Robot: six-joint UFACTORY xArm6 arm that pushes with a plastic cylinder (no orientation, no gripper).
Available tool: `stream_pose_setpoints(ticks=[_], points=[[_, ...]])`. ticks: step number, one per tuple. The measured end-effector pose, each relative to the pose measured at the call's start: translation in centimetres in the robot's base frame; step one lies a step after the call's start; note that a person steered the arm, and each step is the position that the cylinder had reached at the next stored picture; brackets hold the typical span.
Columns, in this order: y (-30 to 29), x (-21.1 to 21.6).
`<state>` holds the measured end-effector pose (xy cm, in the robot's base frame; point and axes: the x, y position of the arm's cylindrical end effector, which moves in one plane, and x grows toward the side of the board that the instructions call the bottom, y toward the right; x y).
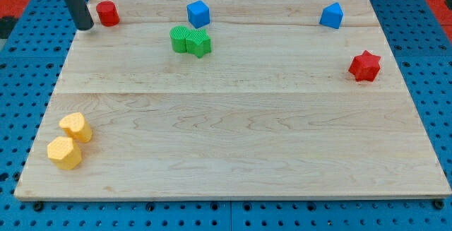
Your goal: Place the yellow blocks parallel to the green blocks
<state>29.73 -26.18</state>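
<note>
Two yellow blocks lie at the view's lower left: a yellow heart-shaped block [75, 127] and a yellow hexagonal block [64, 152] just below it, touching or nearly so. Two green blocks sit side by side at the upper middle: a green rounded block [180, 39] and a green star block [199, 43], touching. My tip [84, 27] is at the board's upper left corner, just left of a red cylinder [107, 13], far from the yellow and green blocks.
A blue block [198, 13] stands above the green pair. Another blue block [331, 15] is at the upper right. A red star block [365, 66] lies near the right edge. The wooden board [233, 132] rests on a blue pegboard.
</note>
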Motion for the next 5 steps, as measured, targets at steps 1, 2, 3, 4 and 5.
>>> stream_pose_setpoints(ticks=[1,2,3,4,5], points=[[3.9,1.7],[6.3,-0.1],[11.3,-0.1],[15.3,-0.1],[17.9,1.8]])
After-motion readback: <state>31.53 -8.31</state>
